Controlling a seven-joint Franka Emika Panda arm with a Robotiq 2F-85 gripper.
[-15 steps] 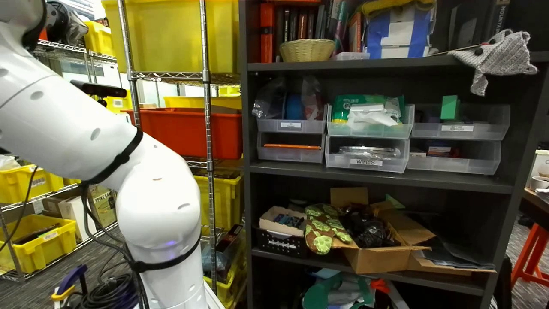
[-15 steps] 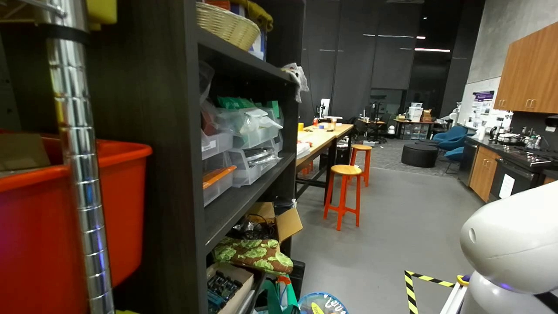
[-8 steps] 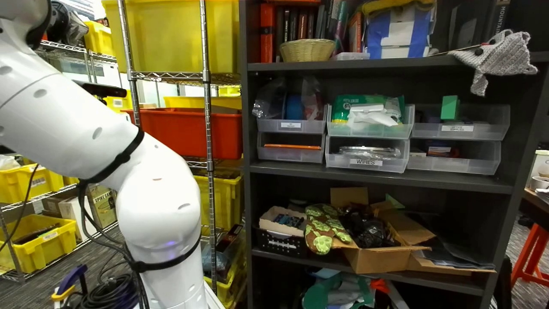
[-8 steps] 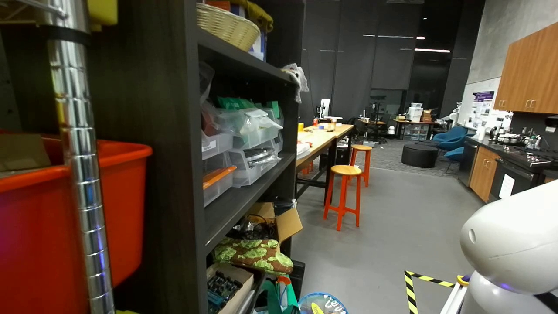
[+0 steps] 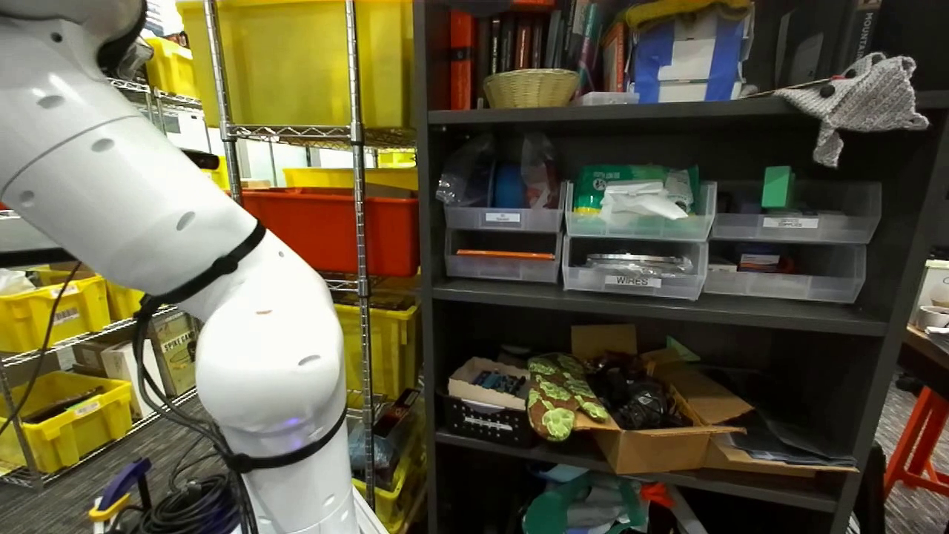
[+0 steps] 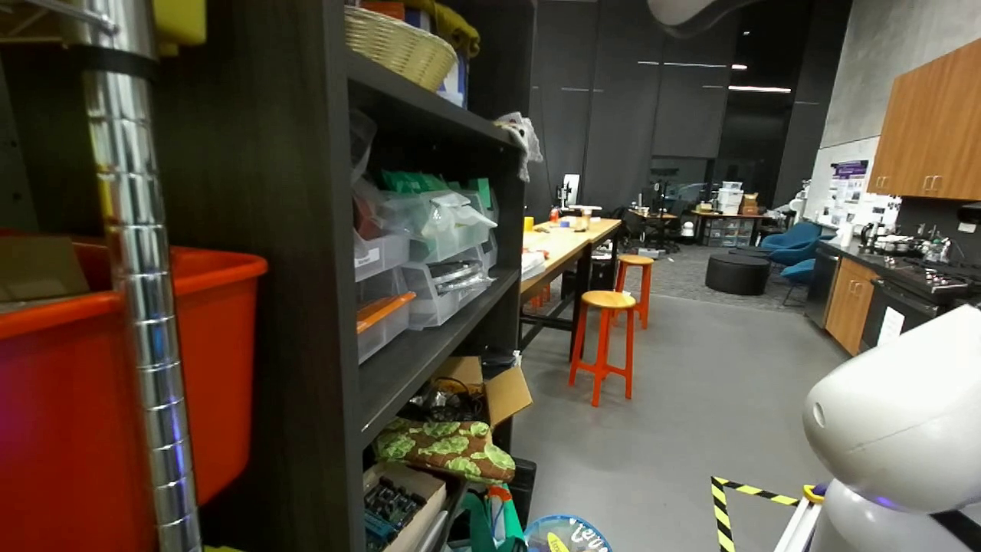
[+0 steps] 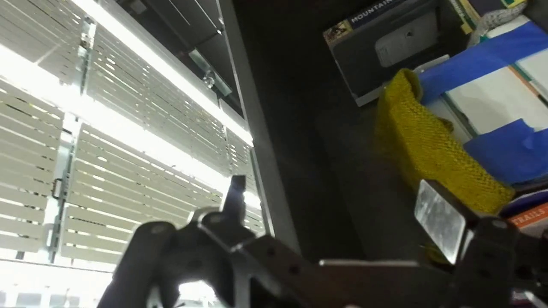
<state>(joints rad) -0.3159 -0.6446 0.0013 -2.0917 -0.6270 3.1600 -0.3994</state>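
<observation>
While the black gripper (image 7: 338, 209) holds its jaws spread wide, the thing nearest to it is a mustard-yellow knitted cloth (image 7: 432, 145); one pale-faced finger pad (image 7: 441, 220) overlaps its edge in the wrist view, though whether the two touch I cannot tell. The cloth lies against a white stack banded with blue tape (image 7: 492, 102), on an upper shelf of a dark grey bookcase (image 5: 667, 310). Near that stack are a dark book spine lettered MOUNTAIN (image 7: 368, 15) and an orange spine reading TRAILS (image 7: 531, 215). Along the same shelf, in an exterior view, sit a round basket of pale woven cane (image 5: 531, 89) and a grey crocheted animal (image 5: 867, 104) drooping over the front edge. Below come translucent plastic bins (image 5: 678, 285), one labelled WIRES, then a brown oven mitt patterned with green leaves (image 5: 563, 397), resting against an open cardboard box (image 5: 656, 449). The smooth white robot arm (image 5: 267, 356), visible in both exterior views, rises near a chrome wire rack (image 5: 360, 245) carrying a red plastic tub (image 5: 319, 233). Farther off, orange-legged stools (image 6: 608, 299) stand beside a wood-topped table (image 6: 569, 245).
</observation>
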